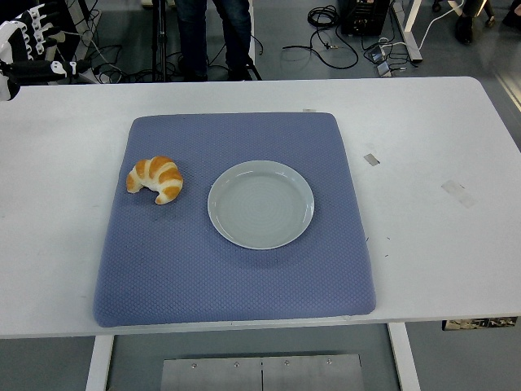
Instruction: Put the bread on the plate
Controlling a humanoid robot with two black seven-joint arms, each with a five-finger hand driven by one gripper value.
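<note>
The bread is a single croissant [155,179], a curved crescent with a glossy golden-brown crust, paler cream bands between its ridges and both tips bending toward the near edge. It lies flat on the left part of a blue-grey quilted mat [236,277], well apart from the left hand [28,41] and nearer the robot than that hand, off to its right. Nothing touches the croissant.

Just beside the croissant, on the side away from the hand, is one round plate [260,204], pale grey-green with a shallow raised rim. It sits near the middle of the mat and holds nothing; a narrow strip of mat separates it from the croissant.

The one mat is a rounded square covering the centre of the white counter [440,269], which carries a few small pieces of tape [457,192] to the right of the mat.

The left hand shows at the top left corner, at the far left edge of the counter, white and black in its segments, away from the mat. Its fingers are partly cut off by the picture's edge, so I cannot tell whether they are spread or curled. It holds nothing that can be seen.

Beyond the counter's far edge a person's legs [213,37] stand on the grey floor, with cables [326,41] lying nearby.
</note>
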